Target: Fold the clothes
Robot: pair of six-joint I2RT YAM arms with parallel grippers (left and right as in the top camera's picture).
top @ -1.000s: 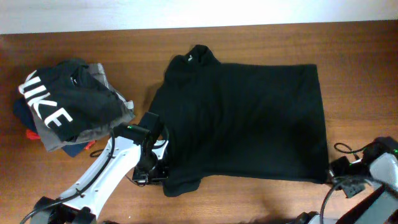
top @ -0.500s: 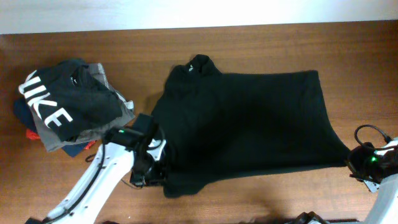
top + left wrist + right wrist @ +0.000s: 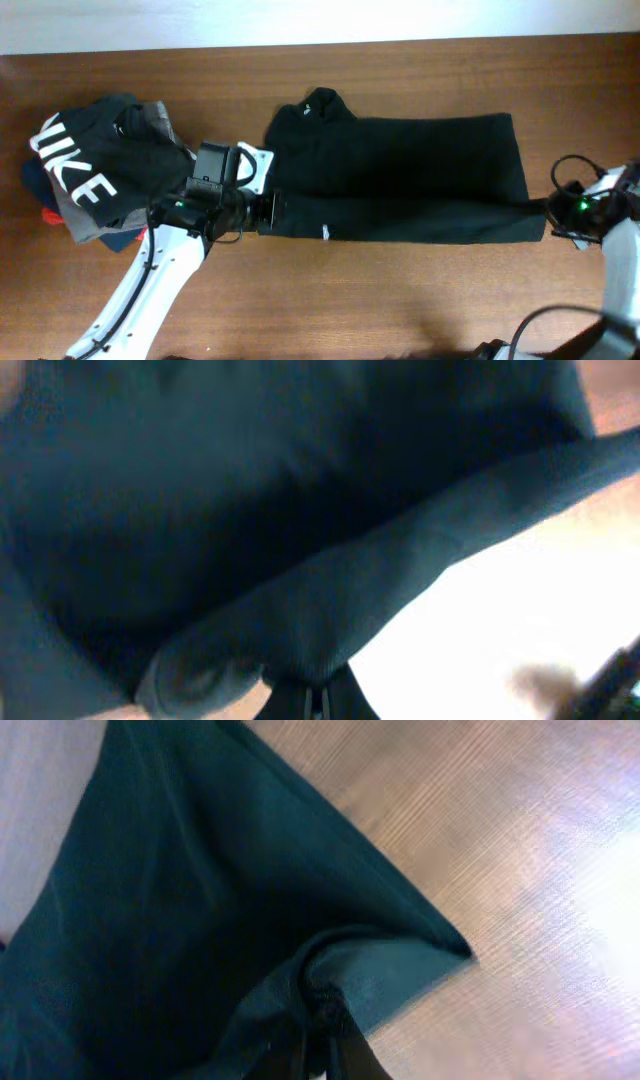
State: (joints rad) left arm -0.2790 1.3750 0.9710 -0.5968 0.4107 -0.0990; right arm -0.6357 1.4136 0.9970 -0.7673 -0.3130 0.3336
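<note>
while clamped in left jaws and right jaws, taut black t-shirt (image 3: 400, 175); white "nike" on nearby garment (image 3: 105, 165)

1. A brown wooden tabletop (image 3: 400, 295) runs under and around the left hand (image 3: 270, 211) and the right hand (image 3: 549, 209).
2. Beyond both hands, a pale white strip (image 3: 300, 22) lines the tabletop's far edge; wall or floor, I cannot tell.
3. In the right wrist view, fine wood grain (image 3: 480, 840) shows right of the hand, with bright sheen toward the edge.
4. In the left wrist view, glare (image 3: 480, 630) washes out the tabletop right of the hand.
</note>
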